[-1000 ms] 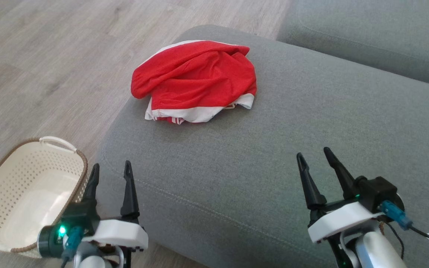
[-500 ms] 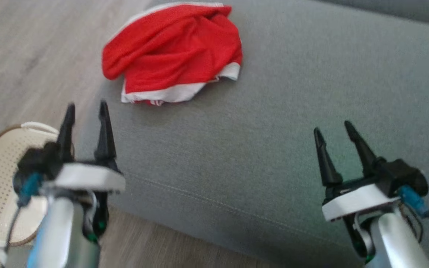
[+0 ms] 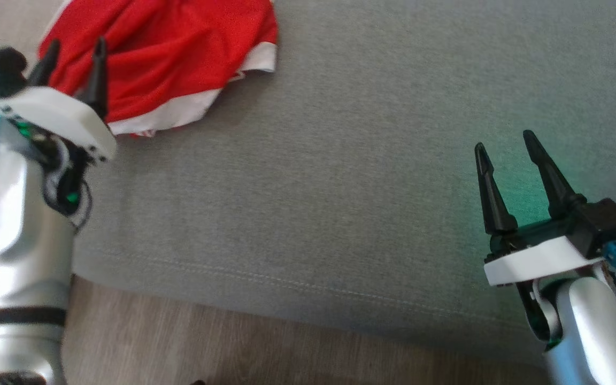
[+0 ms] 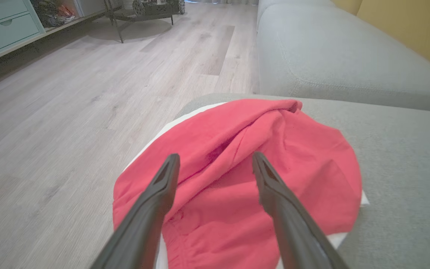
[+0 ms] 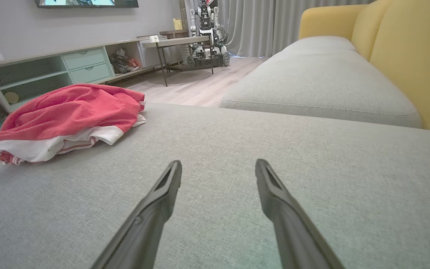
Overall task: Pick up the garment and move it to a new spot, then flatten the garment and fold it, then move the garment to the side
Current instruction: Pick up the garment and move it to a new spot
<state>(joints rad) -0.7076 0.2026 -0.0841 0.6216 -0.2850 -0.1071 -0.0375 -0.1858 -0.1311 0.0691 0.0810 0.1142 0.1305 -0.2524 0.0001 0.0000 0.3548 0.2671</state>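
Left gripper (image 3: 75,45) has advanced over the crumpled red garment (image 3: 179,48), which lies just below and ahead of its 2 wide-open, empty fingers (image 4: 151,205) on the sofa cushion (image 3: 340,187); dip lower, pinch a thick fold; right gripper (image 3: 505,141) gapes empty, well apart.

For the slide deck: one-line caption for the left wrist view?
Open left gripper pointing at the crumpled red garment at the edge of the grey sofa cushion.

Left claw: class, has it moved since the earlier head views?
Yes. The left claw has advanced toward the crumpled red-and-white fabric garment, its fingertips now over it.
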